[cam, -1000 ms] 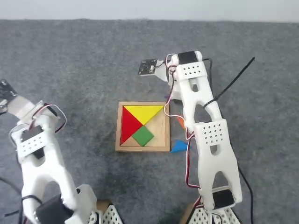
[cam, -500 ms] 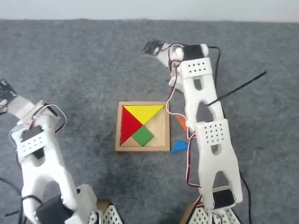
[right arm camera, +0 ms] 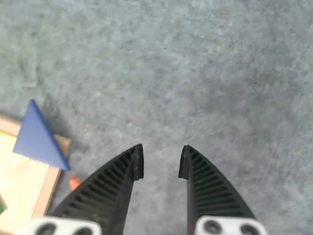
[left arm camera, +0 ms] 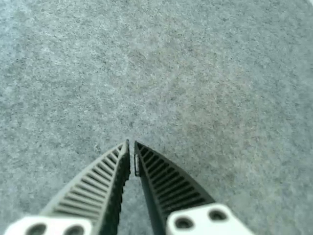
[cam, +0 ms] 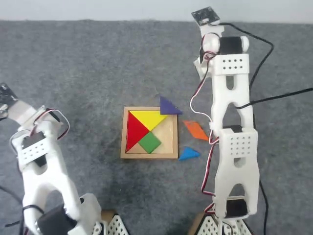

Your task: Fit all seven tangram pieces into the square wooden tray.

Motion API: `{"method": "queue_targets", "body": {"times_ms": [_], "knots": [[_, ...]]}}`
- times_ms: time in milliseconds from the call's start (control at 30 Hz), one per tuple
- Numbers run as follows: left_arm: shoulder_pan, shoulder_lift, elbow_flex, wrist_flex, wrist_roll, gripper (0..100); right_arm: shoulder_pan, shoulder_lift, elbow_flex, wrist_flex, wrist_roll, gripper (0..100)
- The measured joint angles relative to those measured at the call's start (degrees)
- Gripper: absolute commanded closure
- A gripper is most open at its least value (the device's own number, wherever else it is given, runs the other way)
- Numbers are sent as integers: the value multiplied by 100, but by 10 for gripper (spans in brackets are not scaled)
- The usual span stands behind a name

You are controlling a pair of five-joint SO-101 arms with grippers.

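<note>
1. In the high view, the right arm (cam: pixel 234 147) stretched far across the grey mat (cam: pixel 88 68). Its own wrist covered its fingers.
2. The left arm (cam: pixel 41 166) stood at the near left, well apart from the tray (cam: pixel 149 155). Its tip was cut off at the frame edge.
3. In the right wrist view, only one corner of the tray (right arm camera: pixel 55 178) appeared. The orange parallelogram (right arm camera: pixel 74 182) showed as a speck beside one finger. The green square (right arm camera: pixel 1 208) was a sliver at the frame edge.
4. The right gripper (right arm camera: pixel 161 159) hung over bare mat with a moderate gap between its jaws, and it gripped nothing. The purple triangle (right arm camera: pixel 36 137) lay off to one side of it, not between the fingers.
5. That purple triangle (cam: pixel 168 106) rested across the tray's far right corner, partly on the rim and partly over the mat.
6. The yellow triangle (cam: pixel 149 119), red triangle (cam: pixel 133 133) and green square (cam: pixel 149 142) sat flat inside the tray.
7. The orange parallelogram (cam: pixel 195 129) and blue triangle (cam: pixel 188 153) lay on the mat just right of the tray.
8. The left gripper (left arm camera: pixel 132 147) had its jaws drawn together with only a hairline slit. It was empty and over bare mat.
</note>
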Motion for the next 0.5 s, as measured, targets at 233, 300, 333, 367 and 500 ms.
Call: {"method": "queue_targets", "body": {"times_ms": [233, 300, 333, 367, 500], "knots": [[35, 0, 0, 0, 0, 987, -888, -26, 791, 0, 492, 809], [26, 0, 0, 0, 0, 987, -1222, 149, 800, 0, 668, 732], [26, 0, 0, 0, 0, 987, -1380, 255, 809, 0, 782, 691], [26, 0, 0, 0, 0, 987, -1530, 387, 809, 0, 941, 653], [26, 0, 0, 0, 0, 987, -2022, 791, 809, -18, 1530, 590]]}}
